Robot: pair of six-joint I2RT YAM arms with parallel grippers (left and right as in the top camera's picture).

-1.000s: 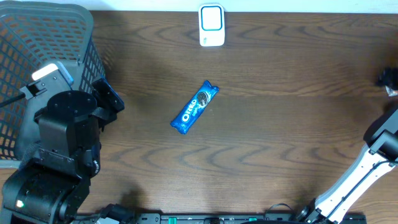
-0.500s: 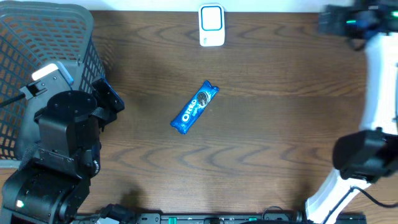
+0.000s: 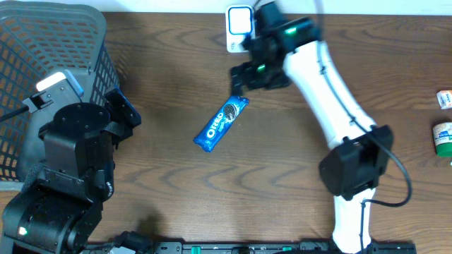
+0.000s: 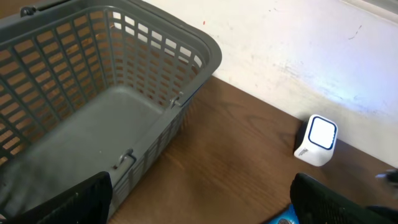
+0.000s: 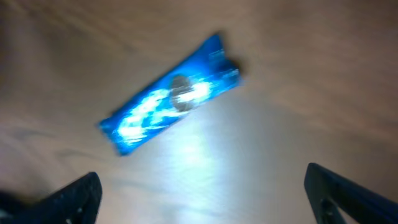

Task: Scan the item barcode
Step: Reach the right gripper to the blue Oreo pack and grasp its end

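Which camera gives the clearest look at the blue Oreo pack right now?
The overhead view: the Oreo pack lies whole and sharp, its logo readable. The right wrist view also shows all of it, but blurred and glared. The left wrist view catches only a blue sliver at its bottom edge.

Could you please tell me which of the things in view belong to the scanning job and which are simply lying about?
For the job: blue Oreo biscuit packet, mid-table; small white scanner box with a blue-lit window, far edge.
Lying about: grey plastic mesh basket, left side; small white pack and white-and-green pack, right edge.
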